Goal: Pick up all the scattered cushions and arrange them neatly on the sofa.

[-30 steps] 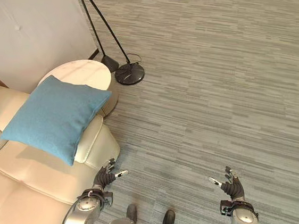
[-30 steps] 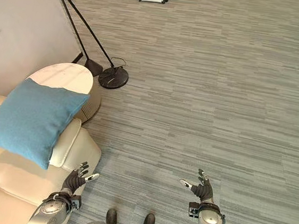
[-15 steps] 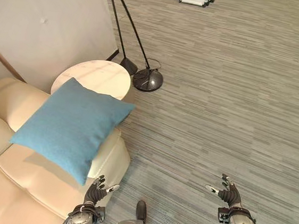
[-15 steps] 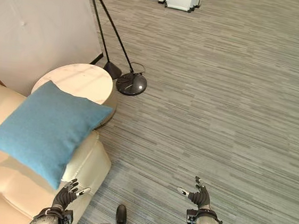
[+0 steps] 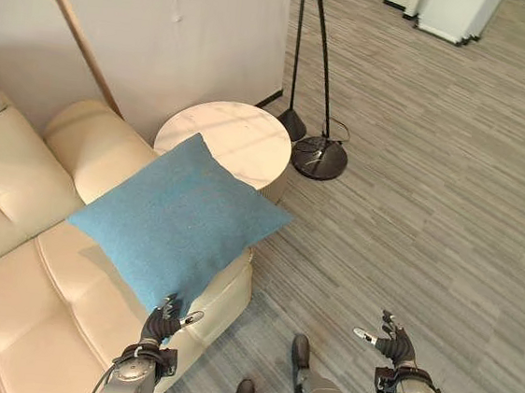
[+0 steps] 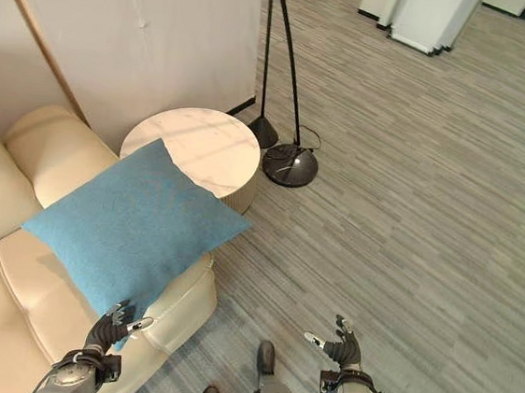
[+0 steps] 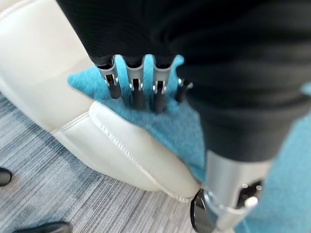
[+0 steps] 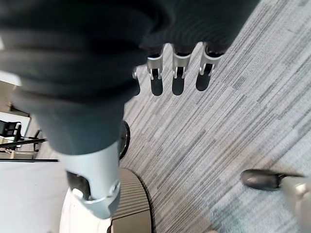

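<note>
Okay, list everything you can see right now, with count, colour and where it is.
cushion: one, blue, lying over the sofa's armrest
sofa: one, cream, at the robot's left
side table: one, round, white marbled top, beside the armrest
floor lamp: one, black, base on the carpet beyond the table
carpet: grey striped, covering the floor
left hand: open, by the cushion's lower corner
right hand: open, over the carpet

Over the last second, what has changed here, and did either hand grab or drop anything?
Mostly the view has swung toward the sofa, so more of its back and seat shows; that is the camera, not the things. The blue cushion lies as before on the sofa's arm beside the round side table. The left hand and right hand stay open and hold nothing.
</note>
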{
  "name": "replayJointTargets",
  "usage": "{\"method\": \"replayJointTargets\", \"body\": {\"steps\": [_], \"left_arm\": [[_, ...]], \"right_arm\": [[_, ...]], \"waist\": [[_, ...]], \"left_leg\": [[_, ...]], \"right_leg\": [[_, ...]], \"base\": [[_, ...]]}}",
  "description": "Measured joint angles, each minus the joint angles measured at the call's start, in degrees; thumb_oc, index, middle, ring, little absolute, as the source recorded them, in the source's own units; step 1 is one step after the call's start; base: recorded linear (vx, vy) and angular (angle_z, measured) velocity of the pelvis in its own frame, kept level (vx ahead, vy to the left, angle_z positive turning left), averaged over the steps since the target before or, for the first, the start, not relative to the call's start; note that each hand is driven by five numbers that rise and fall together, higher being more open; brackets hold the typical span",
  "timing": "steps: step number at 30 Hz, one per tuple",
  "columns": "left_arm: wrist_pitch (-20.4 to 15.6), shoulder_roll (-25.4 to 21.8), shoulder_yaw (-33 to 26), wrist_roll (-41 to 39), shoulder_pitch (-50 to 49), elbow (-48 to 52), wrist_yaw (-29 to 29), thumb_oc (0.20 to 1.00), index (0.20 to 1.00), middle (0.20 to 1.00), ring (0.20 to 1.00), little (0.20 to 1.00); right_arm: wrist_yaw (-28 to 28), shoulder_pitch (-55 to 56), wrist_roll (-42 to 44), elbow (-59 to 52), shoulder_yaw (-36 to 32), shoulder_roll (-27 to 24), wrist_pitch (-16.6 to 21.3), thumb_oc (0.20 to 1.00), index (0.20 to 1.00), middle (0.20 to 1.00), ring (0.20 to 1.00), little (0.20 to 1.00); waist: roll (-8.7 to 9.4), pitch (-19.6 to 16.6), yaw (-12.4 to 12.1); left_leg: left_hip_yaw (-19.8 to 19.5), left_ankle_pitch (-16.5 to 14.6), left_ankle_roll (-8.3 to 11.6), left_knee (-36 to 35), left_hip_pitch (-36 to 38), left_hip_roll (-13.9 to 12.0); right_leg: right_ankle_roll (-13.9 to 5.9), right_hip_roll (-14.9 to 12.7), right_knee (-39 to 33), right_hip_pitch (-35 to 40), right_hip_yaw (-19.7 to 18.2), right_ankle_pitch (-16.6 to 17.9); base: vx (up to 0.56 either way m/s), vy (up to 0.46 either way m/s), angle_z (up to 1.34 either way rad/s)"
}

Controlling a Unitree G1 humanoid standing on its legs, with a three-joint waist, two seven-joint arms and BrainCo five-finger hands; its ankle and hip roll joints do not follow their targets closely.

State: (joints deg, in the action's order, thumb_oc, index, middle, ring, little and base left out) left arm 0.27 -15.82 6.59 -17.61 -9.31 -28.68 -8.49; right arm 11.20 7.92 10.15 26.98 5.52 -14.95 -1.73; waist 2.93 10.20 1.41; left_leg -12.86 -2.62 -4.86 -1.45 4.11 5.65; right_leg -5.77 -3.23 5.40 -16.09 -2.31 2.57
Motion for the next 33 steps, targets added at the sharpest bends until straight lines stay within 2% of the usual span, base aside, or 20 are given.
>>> {"method": "replayJointTargets", "body": {"steps": [3,5,8,9,11,14,16,17,18,19,21,22,23,24,25,28,29,30,31,33], "left_arm": [[0.09,1.09,-0.13,-2.63,-0.43,0.19,-0.13,1.000,1.000,1.000,1.000,1.000],[0.16,1.46,-0.08,-3.82,-0.20,0.38,-0.04,1.000,1.000,1.000,1.000,1.000],[0.12,2.28,0.15,-3.86,1.22,0.44,0.10,1.000,1.000,1.000,1.000,1.000],[0.12,2.36,0.15,-3.98,3.33,0.45,0.21,1.000,1.000,1.000,1.000,1.000],[0.07,2.20,0.00,-4.02,4.28,0.66,0.21,1.000,1.000,1.000,1.000,1.000],[0.25,1.95,0.01,-4.00,3.68,0.62,0.43,1.000,1.000,1.000,1.000,1.000],[0.24,1.80,0.10,-3.98,3.72,0.70,0.97,1.000,1.000,1.000,1.000,1.000],[0.21,2.27,0.18,-3.84,3.24,0.39,1.49,1.000,1.000,1.000,1.000,1.000],[0.14,3.28,0.25,-3.76,3.44,0.65,1.91,1.000,1.000,1.000,1.000,1.000],[0.16,2.76,0.12,-3.72,4.37,-0.34,2.61,1.000,1.000,1.000,1.000,1.000],[0.93,1.39,0.01,-3.68,4.40,-1.90,2.98,1.000,1.000,1.000,1.000,1.000],[1.23,1.75,-0.13,-3.59,3.88,-3.28,3.36,1.000,1.000,1.000,1.000,1.000],[1.24,2.62,-0.04,-3.50,3.41,-3.51,3.67,1.000,1.000,1.000,1.000,1.000],[1.22,1.77,0.04,-3.32,3.01,-3.26,4.18,1.000,1.000,1.000,1.000,1.000],[1.34,0.68,0.05,-3.20,2.05,-3.59,4.45,1.000,1.000,1.000,1.000,1.000],[1.53,-0.21,-0.01,-3.11,-0.15,-3.58,4.78,1.000,1.000,1.000,1.000,1.000],[1.61,-0.42,-0.10,-2.96,-0.64,-3.64,4.75,1.000,1.000,1.000,1.000,1.000],[1.53,-0.80,-0.41,-1.99,-1.07,-2.75,4.71,1.000,1.000,1.000,1.000,1.000],[1.43,-1.65,-0.46,-1.50,-1.94,-1.28,4.67,1.000,1.000,1.000,1.000,1.000],[1.34,-2.49,-1.34,-1.49,-2.39,0.75,4.46,1.000,1.000,1.000,1.000,1.000]], "right_arm": [[-0.32,-1.54,0.07,0.54,0.12,-0.52,0.03,1.000,1.000,1.000,1.000,1.000],[-0.40,-2.51,0.08,0.37,0.02,-1.11,0.09,1.000,1.000,1.000,1.000,1.000],[-0.42,-4.17,0.14,-0.42,0.13,-2.20,0.17,1.000,1.000,1.000,1.000,1.000],[-0.35,-4.46,0.18,-0.54,0.11,-2.67,0.24,1.000,1.000,1.000,1.000,1.000],[-0.33,-4.58,0.29,-0.61,0.19,-2.90,0.23,1.000,1.000,1.000,1.000,1.000],[0.00,-4.54,1.09,-2.07,0.44,-2.99,0.35,1.000,1.000,1.000,1.000,1.000],[-0.01,-3.89,1.08,-2.51,0.57,-2.95,0.28,1.000,1.000,1.000,1.000,1.000],[-0.02,-3.73,1.06,-1.93,1.08,-3.44,0.23,1.000,1.000,1.000,1.000,1.000],[-0.10,-3.78,1.02,-1.74,1.24,-5.12,0.09,1.000,1.000,1.000,1.000,1.000],[-0.18,-4.25,0.91,-0.81,0.77,-4.97,-0.12,1.000,1.000,1.000,1.000,1.000],[-0.69,-3.72,0.15,-1.46,0.82,-3.94,-0.18,1.000,1.000,1.000,1.000,1.000],[-1.17,-3.70,-0.41,-3.19,1.05,-4.86,0.16,1.000,1.000,1.000,1.000,1.000],[-1.42,-3.97,-0.80,-3.16,0.98,-6.25,0.08,1.000,1.000,1.000,1.000,1.000],[-1.64,-3.76,-1.29,-2.51,0.35,-5.55,-0.25,1.000,1.000,1.000,1.000,1.000],[-2.11,-2.35,-1.67,-2.28,0.60,-4.17,-0.45,1.000,1.000,1.000,1.000,1.000],[-2.59,-2.05,-2.72,-3.01,0.69,-3.79,-0.50,1.000,1.000,1.000,1.000,1.000],[-2.86,-1.88,-2.98,-2.90,0.81,-3.35,-0.66,1.000,1.000,1.000,1.000,1.000],[-3.10,-1.22,-3.30,-2.85,0.65,-2.53,-0.76,1.000,1.000,1.000,1.000,1.000],[-3.30,-1.08,-3.41,-2.66,0.81,-1.87,-0.85,1.000,1.000,1.000,1.000,1.000],[-3.26,-1.16,-3.42,-2.59,0.51,-1.38,-0.82,1.000,1.000,1.000,1.000,1.000]], "waist": [[-1.81,-0.35,-0.27],[-1.50,-0.38,-0.16],[-0.67,0.01,-0.65],[1.24,0.95,-0.51],[2.22,1.44,-0.81],[1.92,1.79,-0.26],[1.58,1.95,-0.28],[-0.25,1.66,-0.34],[-3.31,1.56,-0.38],[-3.74,1.62,-0.96],[-1.35,0.86,-1.46],[-2.65,0.55,-1.98],[-5.14,0.22,-1.98],[-3.73,-0.09,-1.28],[-1.20,-0.95,-1.51],[-0.74,-1.42,-1.85],[-0.71,-1.45,-1.81],[-0.57,-1.54,-1.63],[-1.28,-1.07,-2.07],[-1.34,-1.13,-1.86]], "left_leg": [[-1.12,-2.90,3.06,1.63,0.09,-4.40],[-0.42,-3.14,4.15,4.14,0.16,-5.77],[1.68,-3.33,5.62,11.73,-3.33,-6.15],[6.35,-3.14,7.66,21.49,-9.58,-5.45],[11.73,-3.19,7.57,24.75,-13.69,-6.18],[20.39,-2.78,7.21,17.61,-15.71,-8.63],[22.03,-2.02,6.67,12.40,-16.17,-8.97],[24.93,-1.49,7.24,7.13,-16.26,-11.19],[25.88,-0.77,8.78,2.99,-17.19,-15.60],[26.26,1.26,9.78,2.46,-18.21,-17.00],[27.71,1.66,9.09,7.45,-18.60,-14.58],[27.54,0.52,7.70,10.13,-17.08,-13.48],[26.25,-2.05,6.76,8.83,-15.43,-15.31],[26.52,1.92,6.36,7.05,-14.11,-13.04],[26.25,2.08,5.52,5.62,-11.69,-9.70],[26.13,2.75,1.64,5.90,-10.70,-7.17],[26.01,2.62,1.32,5.63,-9.95,-6.38],[25.97,3.07,0.02,4.33,-8.25,-5.61],[25.09,3.04,-0.38,3.02,-7.11,-5.05],[24.31,4.53,0.07,0.81,-6.10,-4.93]], "right_leg": [[0.91,3.16,0.44,1.10,2.79,1.60],[2.93,4.41,-0.92,3.25,4.33,3.52],[5.73,4.61,-1.90,5.63,7.04,2.22],[6.80,3.16,-4.22,7.36,9.01,2.49],[7.08,2.79,-6.02,8.32,11.03,2.41],[7.58,1.84,-9.05,10.95,17.98,2.08],[7.39,1.70,-9.96,11.71,18.35,1.90],[5.49,2.92,-9.72,12.28,19.23,0.51],[7.59,4.80,-2.76,8.40,19.78,-3.72],[11.18,3.80,-0.83,7.80,22.35,-1.46],[9.52,1.80,-3.22,8.19,22.16,-1.65],[4.12,1.84,-4.00,9.61,21.83,-4.64],[4.77,2.83,0.83,8.06,21.71,-6.72],[4.34,-1.13,10.66,6.64,19.29,-10.14],[3.81,-3.93,10.16,8.98,19.51,-10.62],[-0.27,-8.24,19.64,7.21,19.29,-11.73],[-0.35,-10.36,24.41,6.01,18.79,-11.89],[-0.02,-10.59,27.98,4.46,16.01,-9.89],[-0.56,-10.22,30.37,2.54,13.16,-10.30],[-0.97,-8.51,26.42,1.97,9.67,-11.49]], "base": [[0.22,-0.168,0.48],[0.15,-0.094,0.57],[0.11,-0.089,0.77],[0.04,-0.044,0.89],[0.08,-0.022,0.73],[0.17,0.058,0.65],[0.24,0.130,0.61],[0.28,0.216,0.53],[0.23,0.232,0.53],[0.21,0.184,0.30],[0.18,0.198,0.08],[0.24,0.285,-0.03],[0.18,0.232,0.25],[0.16,0.257,0.58],[0.17,0.309,0.64],[0.11,0.183,0.33],[0.15,0.120,0.39],[0.08,0.031,0.31],[0.13,0.024,0.17],[0.16,-0.062,0.24]]}}
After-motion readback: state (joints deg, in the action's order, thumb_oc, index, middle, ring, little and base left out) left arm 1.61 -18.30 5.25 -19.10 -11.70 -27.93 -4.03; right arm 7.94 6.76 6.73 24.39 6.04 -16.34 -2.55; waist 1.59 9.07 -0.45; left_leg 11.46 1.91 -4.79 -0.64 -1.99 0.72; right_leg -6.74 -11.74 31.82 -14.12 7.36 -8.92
